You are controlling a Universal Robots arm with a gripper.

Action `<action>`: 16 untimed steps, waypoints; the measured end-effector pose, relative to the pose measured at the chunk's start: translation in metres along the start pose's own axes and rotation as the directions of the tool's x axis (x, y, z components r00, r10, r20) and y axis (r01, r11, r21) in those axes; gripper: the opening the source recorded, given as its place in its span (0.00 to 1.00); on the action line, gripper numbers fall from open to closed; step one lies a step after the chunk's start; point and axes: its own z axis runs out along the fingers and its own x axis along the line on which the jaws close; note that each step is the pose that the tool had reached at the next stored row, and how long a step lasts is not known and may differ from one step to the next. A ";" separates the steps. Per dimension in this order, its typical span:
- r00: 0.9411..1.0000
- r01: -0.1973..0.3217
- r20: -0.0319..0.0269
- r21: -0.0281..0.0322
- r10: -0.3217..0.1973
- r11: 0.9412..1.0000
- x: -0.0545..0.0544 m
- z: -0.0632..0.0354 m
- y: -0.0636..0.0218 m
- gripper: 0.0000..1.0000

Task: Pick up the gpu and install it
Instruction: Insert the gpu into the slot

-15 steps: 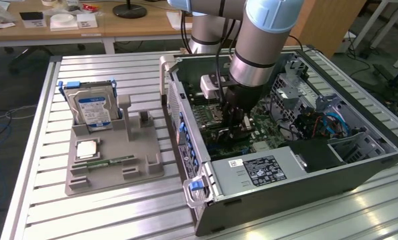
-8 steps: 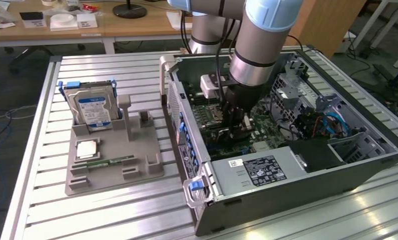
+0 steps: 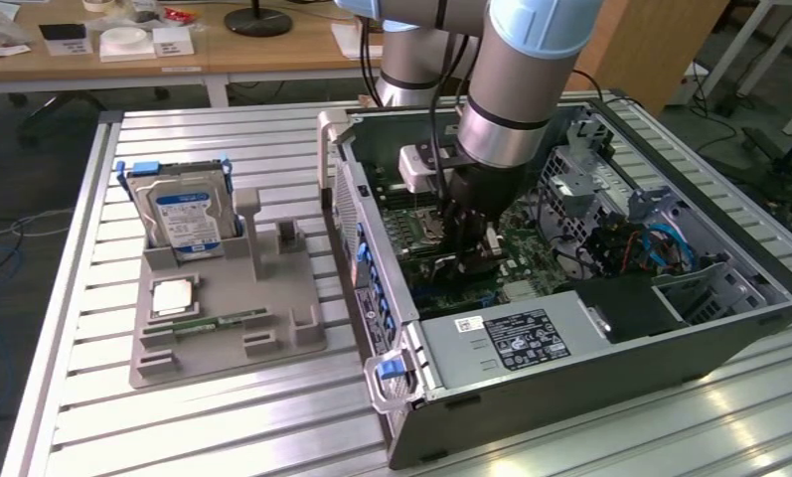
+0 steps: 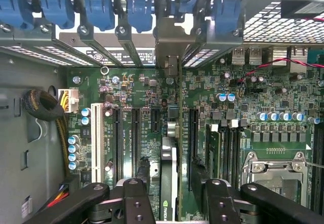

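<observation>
Computer case (image 3: 608,368) lies open on the slatted table (image 3: 237,427), its walls hemming the arm in on all sides, with the drive cage toward the exterior view's right and the blue-tabbed bracket row at the rear edge. Inside, the gripper (image 3: 473,260) hangs low over the motherboard (image 4: 243,97), with little room around it. The gpu (image 4: 172,148) stands on edge in a slot, its bracket up against the rear opening. The fingers (image 4: 134,201) are spread, one on each side of the card, just beside its faces and not pinching it. Off to the exterior view's left, a grey tray (image 3: 289,343) holds a hard drive (image 3: 188,221).
</observation>
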 end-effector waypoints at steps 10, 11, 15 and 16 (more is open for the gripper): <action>1.000 0.000 0.000 0.000 0.000 1.000 0.000 0.0000 0.0000 0.45; 1.000 0.000 0.000 0.000 0.000 1.000 0.000 0.0000 0.0000 0.45; 1.000 0.000 0.000 0.000 0.000 1.000 0.000 0.0000 0.0000 0.26; 1.000 0.000 0.000 0.000 0.000 1.000 0.000 0.0000 0.0000 0.26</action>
